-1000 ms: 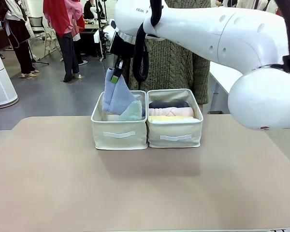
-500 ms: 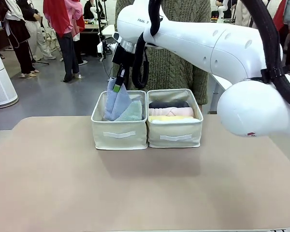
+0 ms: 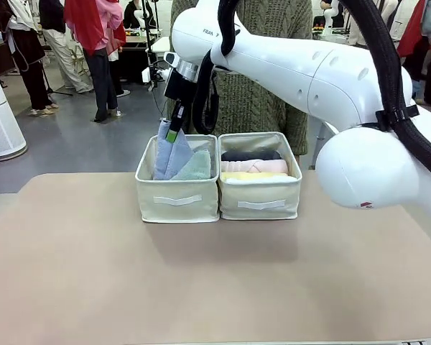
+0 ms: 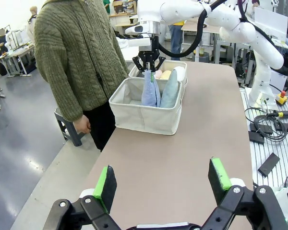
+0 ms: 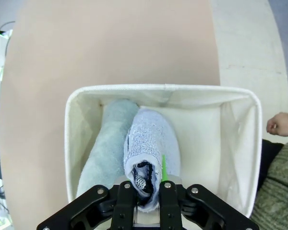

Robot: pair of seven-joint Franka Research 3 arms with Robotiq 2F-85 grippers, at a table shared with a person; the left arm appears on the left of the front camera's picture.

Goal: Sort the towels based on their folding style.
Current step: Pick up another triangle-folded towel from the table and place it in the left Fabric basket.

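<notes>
Periwinkle blue cone towel [image 3: 171,152], upright, pinched at tip.

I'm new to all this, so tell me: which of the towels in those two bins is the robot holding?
The periwinkle blue cone towel, in the left bin. The right gripper pinches its tip; the pale teal cone beside it stands free.
</notes>
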